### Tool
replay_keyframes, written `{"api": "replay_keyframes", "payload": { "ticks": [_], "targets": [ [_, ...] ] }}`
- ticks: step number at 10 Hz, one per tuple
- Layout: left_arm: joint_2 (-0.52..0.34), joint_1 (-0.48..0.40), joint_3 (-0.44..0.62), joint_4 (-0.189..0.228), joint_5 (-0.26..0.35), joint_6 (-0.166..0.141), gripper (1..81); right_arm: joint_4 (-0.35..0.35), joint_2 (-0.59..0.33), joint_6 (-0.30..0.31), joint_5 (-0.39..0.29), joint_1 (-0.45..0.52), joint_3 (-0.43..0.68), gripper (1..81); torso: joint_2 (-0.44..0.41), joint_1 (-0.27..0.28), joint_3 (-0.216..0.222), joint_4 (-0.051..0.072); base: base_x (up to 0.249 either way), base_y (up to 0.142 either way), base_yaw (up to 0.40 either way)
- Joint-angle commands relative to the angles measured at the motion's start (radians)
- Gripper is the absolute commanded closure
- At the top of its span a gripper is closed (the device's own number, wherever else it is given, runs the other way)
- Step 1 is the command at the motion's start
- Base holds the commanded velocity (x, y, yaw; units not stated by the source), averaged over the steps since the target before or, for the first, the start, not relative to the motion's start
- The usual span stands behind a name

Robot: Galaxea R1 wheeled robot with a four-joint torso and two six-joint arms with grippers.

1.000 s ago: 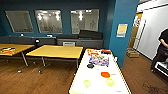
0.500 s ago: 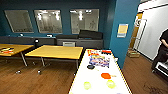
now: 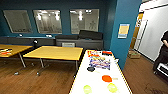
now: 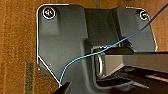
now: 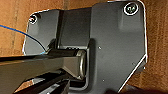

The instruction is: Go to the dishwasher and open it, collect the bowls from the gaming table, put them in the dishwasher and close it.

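The gaming table [image 3: 82, 80] is a long white-topped table running away from me at lower centre of the head view. Near its close end lie three bowls: an orange-red bowl [image 3: 107, 78], a yellow-green bowl [image 3: 87, 88] and a second yellow-green bowl [image 3: 112, 87]. Further along the top lie colourful game boxes [image 3: 100, 62] and a small dark round object [image 3: 90, 68]. Both wrist views look down past the robot's own dark plate onto brown wood floor [image 4: 17, 37]. The dishwasher is out of view.
Yellow-wood tables [image 3: 53, 52] stand to the left on the wood floor. A blue pillar [image 3: 122, 32] rises just right of the gaming table. A dark counter with a sofa [image 3: 80, 41] lines the back wall. A person [image 3: 163, 53] stands at the far right.
The whole head view has shifted: the camera has come closer to the gaming table, so the bowls sit lower and larger in the picture.
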Motion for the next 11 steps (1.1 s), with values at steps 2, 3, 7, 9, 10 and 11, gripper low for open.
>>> {"api": "replay_keyframes", "payload": {
  "ticks": [2, 3, 7, 9, 10, 11],
  "targets": [
    [0.003, -0.047, 0.003, 0.001, 0.047, 0.003, 1.0, 0.002, -0.016, 0.002, -0.042, 0.049, 0.027, 1.0, 0.0, 0.0, 0.0, 0.0, 0.113, 0.0, 0.0],
    [0.003, -0.047, 0.003, -0.003, 0.051, 0.003, 1.0, 0.005, -0.022, 0.003, -0.034, 0.048, 0.033, 1.0, 0.0, 0.0, 0.0, 0.0, 0.086, -0.079, 0.0],
    [0.003, -0.047, 0.003, -0.007, 0.051, 0.003, 1.0, 0.016, -0.14, 0.038, -0.016, 0.04, 0.197, 1.0, 0.0, 0.0, 0.0, 0.0, 0.0, 0.0, 0.0],
    [0.003, -0.047, 0.003, -0.005, 0.05, 0.003, 1.0, 0.016, -0.297, 0.063, 0.015, 0.029, 0.434, 1.0, 0.0, 0.0, 0.0, 0.0, 0.0, 0.0, 0.0],
    [0.003, -0.047, 0.003, -0.005, 0.047, 0.003, 1.0, 0.011, -0.414, 0.061, 0.053, 0.02, 0.602, 1.0, 0.0, 0.0, 0.0, 0.0, 0.0, 0.0, 0.0],
    [0.005, -0.047, 0.003, -0.005, 0.047, 0.003, 1.0, 0.01, -0.526, 0.061, 0.093, 0.017, 0.759, 1.0, 0.0, 0.0, 0.0, 0.0, 0.0, 0.0, 0.0]
  ]
}}
